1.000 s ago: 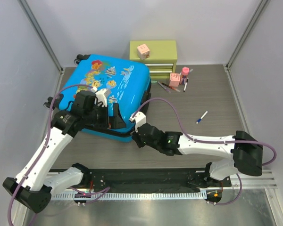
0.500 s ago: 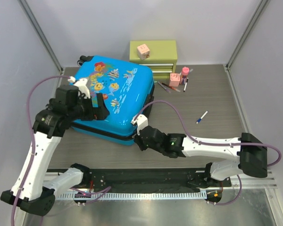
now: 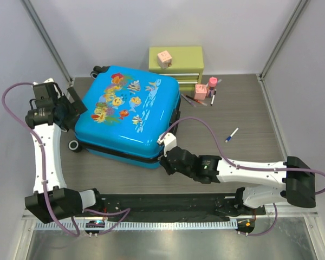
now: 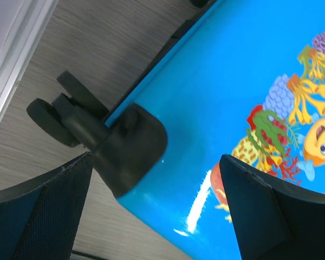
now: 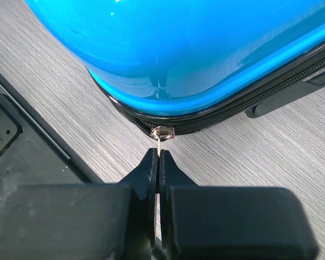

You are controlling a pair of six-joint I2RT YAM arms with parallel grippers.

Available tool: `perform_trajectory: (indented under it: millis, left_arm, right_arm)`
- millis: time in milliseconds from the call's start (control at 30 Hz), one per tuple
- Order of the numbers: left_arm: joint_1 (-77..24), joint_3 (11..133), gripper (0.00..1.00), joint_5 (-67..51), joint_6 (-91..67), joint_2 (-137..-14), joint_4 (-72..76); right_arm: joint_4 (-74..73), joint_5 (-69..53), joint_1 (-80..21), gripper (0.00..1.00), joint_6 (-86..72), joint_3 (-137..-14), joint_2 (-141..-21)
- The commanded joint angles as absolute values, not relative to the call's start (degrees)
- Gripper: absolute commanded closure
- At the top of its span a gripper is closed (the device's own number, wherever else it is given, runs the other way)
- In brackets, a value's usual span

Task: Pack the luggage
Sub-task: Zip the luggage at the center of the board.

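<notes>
Suitcase: we are seeing the large bright blue hard-shell suitcase (image 3: pixel 130 116) with fish-and-coral print lying flat on the grey wood-grain table (image 3: pixel 244 114). Its printed shell is facing up, and its two shells are lying together.

Suitcase position: it is sitting in the left half of the table, just in front of the small green drawer chest (image 3: pixel 179 62).

Left gripper: we are finding the left gripper (image 3: pixel 70 107) with its jaws standing wide apart and gripping nothing. It is hovering just off the suitcase's left edge.

Left wrist view: the left gripper (image 4: pixel 156 160) is looking down on the suitcase's black corner housing and black wheel (image 4: pixel 49 116).

Right gripper: the right gripper (image 5: pixel 158 154) is pinching the small silver metal zipper pull (image 5: pixel 162 132), with its fingers pressed together on it.

Right gripper position: it is sitting low by the table at the suitcase's near right corner, with the blue shell just beyond its fingertips.
</notes>
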State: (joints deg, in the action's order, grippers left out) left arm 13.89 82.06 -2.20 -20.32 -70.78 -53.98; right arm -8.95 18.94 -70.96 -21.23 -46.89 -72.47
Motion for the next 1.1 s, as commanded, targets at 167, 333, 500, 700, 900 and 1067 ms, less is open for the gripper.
perform_trajectory:
  millis: [167, 333, 500, 700, 900, 1067]
  left_arm:
    - [15.73, 74.98, 0.0, -10.54, -23.03, -70.4, -37.28]
    - [15.73, 70.76, 0.0, -12.92, -24.0, -70.84, -32.17]
    - [14.33, 67.95, 0.0, -17.56, -25.05, -71.81, -30.76]
    - [10.2, 65.13, 0.0, -18.28, -26.54, -70.23, -30.06]
    - [10.11, 63.37, 0.0, -17.31, -29.44, -67.24, -29.62]
    - [10.11, 63.81, 0.0, -16.7, -31.02, -66.45, -29.27]
  right_arm:
    - [-1.84, 22.5, -71.98, 0.99, -22.24, -49.22, -65.74]
    - [-1.85, 21.8, -71.98, 0.99, -22.32, -49.39, -66.18]
    - [-2.2, 21.8, -71.98, 0.99, -22.06, -49.83, -66.53]
    - [-2.02, 22.15, -72.95, 0.99, -20.66, -50.71, -66.62]
    - [-0.27, 25.39, -77.07, 0.99, -18.37, -51.85, -66.8]
    - [-0.26, 25.75, -79.71, 0.99, -16.0, -55.45, -70.3]
